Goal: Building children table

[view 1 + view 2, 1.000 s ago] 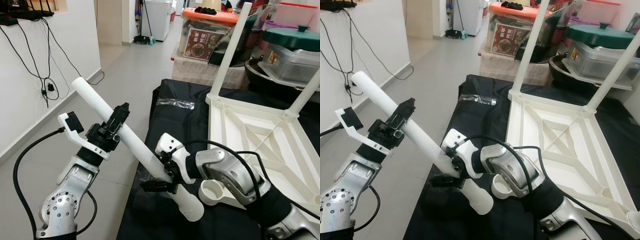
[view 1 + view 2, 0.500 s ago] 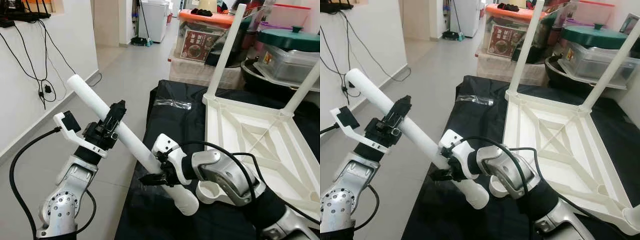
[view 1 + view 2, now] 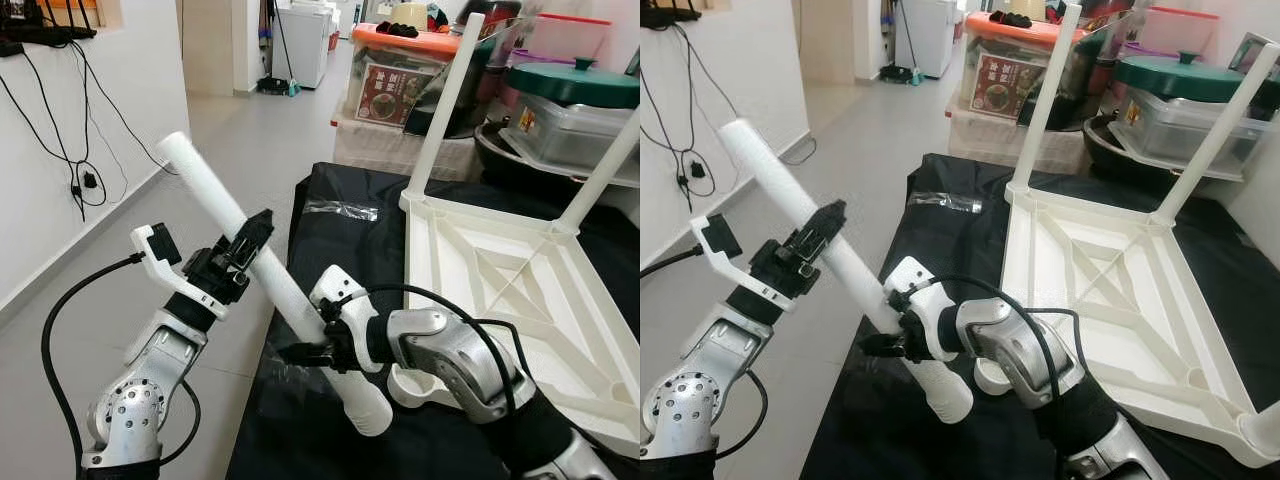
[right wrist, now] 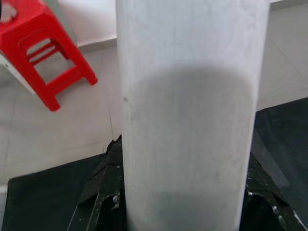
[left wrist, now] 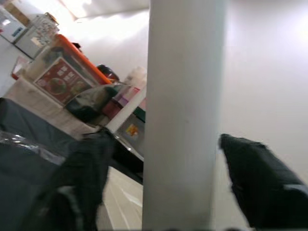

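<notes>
Three legs fitted on upturned tabletop (image 3: 500, 290) | I hold fourth leg (image 3: 270, 290), left gripper (image 3: 248, 240) open around it and right gripper (image 3: 315, 352) clamped | empty socket (image 3: 405, 385) awaits.

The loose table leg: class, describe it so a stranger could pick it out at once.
Start at the upturned white table top on the black cloth. To its left, the right gripper holds a white tube slantwise in the air, the left open around it: the loose table leg. Unlike the three fitted legs standing upright in corner sockets, it is unattached.

Black-covered low surface (image 3: 330, 215) on pale tiled floor (image 3: 235, 140). Upside-down white table top (image 3: 500, 290) lying on right half, two legs sticking up at far corners. Strip of clear tape at far left, flat on cover.
</notes>
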{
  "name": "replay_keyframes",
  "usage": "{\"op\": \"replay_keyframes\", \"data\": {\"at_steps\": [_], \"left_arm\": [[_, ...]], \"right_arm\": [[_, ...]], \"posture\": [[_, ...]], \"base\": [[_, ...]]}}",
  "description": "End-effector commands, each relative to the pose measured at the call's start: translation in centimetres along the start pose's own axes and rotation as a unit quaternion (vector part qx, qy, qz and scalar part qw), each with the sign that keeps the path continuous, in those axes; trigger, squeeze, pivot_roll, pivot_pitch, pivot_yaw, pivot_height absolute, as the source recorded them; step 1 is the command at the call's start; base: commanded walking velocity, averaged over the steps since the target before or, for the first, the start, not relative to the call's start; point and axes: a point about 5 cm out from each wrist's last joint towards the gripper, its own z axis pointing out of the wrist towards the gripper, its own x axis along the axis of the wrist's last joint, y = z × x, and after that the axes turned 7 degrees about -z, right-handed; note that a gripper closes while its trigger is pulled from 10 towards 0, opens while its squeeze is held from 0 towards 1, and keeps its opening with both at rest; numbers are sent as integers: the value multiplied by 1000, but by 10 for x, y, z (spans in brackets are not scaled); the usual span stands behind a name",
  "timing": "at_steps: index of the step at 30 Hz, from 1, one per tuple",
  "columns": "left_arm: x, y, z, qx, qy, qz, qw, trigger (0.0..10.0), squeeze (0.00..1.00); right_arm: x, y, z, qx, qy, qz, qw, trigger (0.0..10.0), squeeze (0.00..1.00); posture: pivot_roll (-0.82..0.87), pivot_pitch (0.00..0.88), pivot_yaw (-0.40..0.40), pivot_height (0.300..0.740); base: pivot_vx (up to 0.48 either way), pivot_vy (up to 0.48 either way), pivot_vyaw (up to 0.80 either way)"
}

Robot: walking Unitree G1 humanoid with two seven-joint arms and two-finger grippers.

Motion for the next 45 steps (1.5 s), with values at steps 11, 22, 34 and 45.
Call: {"op": "replay_keyframes", "data": {"at_steps": [11,22,34,45], "left_arm": [[13,23,-9,-85,4,-67,994,10000,1000],[15,7,-19,-29,9,-63,998,10000,0],[2,-2,-31,15,-50,-17,998,10000,0],[-6,-8,-40,38,-86,10,996,10000,0]], "right_arm": [[-13,22,-44,-60,6,51,997,0,0],[28,62,-98,-145,123,94,977,0,0],[45,115,-132,-315,298,214,875,0,0],[41,114,-128,-293,388,270,831,0,0]], "posture": [[32,0,-103,740],[26,0,-101,740],[47,0,-107,740],[57,0,-104,740]], "base": [[0,0,0],[0,0,0],[0,0,0],[0,0,0]]}}
